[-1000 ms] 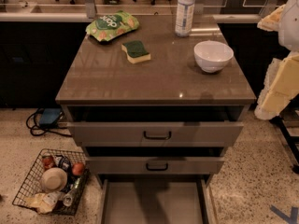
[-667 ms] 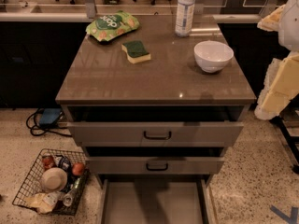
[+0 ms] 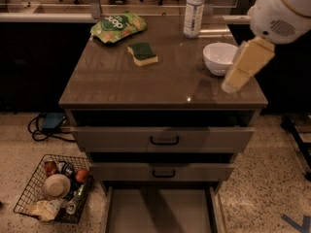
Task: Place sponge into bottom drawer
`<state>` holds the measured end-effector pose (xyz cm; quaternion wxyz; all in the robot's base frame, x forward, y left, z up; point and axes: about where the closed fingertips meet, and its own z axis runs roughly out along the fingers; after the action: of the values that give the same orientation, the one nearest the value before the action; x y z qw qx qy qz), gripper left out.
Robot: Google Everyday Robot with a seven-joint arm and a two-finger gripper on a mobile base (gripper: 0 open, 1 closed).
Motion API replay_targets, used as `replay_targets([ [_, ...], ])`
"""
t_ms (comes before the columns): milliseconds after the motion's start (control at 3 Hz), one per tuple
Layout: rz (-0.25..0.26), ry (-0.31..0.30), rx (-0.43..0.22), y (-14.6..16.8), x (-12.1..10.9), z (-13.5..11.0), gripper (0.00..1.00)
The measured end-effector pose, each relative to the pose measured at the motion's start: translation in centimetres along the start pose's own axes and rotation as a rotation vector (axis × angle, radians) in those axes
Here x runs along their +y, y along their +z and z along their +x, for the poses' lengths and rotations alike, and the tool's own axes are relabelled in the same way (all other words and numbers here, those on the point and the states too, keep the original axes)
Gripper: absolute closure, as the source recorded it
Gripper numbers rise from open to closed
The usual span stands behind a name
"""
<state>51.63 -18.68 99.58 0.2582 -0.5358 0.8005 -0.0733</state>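
Grey-brown laminate, wide and shallow, the bottom drawer (image 3: 160, 210) stands pulled out nearest the camera, its flat floor bare and ready to take something. Just to its left on the speckled floor sits a black wire basket (image 3: 53, 188) of odds and ends. Above the open tray, the two upper drawers with black handles (image 3: 165, 139) are only slightly ajar.

On the glossy brown tabletop (image 3: 146, 84), the one thing that has changed is the arm. A second ago the cream-yellow, blocky tool (image 3: 232, 83) hung off beyond the right edge; now it has swung in and hovers over the right front part of the surface, just beside the round white ceramic bowl (image 3: 219, 57). I cannot tell whether the tool is apart or together, and nothing appears to be held in it.

The small rectangular sponge (image 3: 143, 53), dark green scrub top on pale yellow foam, lies where it lay before, left of centre and well apart from the tool. Behind it rest the crumpled green snack bag (image 3: 118, 26) and the clear plastic bottle (image 3: 194, 11). By my reading the reach has only begun: the tool must still travel leftward past the bowl before any grasp
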Motion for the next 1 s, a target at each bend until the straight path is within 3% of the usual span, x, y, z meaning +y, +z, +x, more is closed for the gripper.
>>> replay_targets([
  [333, 0.155, 0.199, -0.113, 4.6, -3.7, -5.2, 0.00],
  [667, 0.245, 0.288, -0.178, 6.1, -5.3, -7.6, 0.00],
  [1000, 0.253, 0.387, -0.225, 7.7, -5.8, -8.4, 0.00],
])
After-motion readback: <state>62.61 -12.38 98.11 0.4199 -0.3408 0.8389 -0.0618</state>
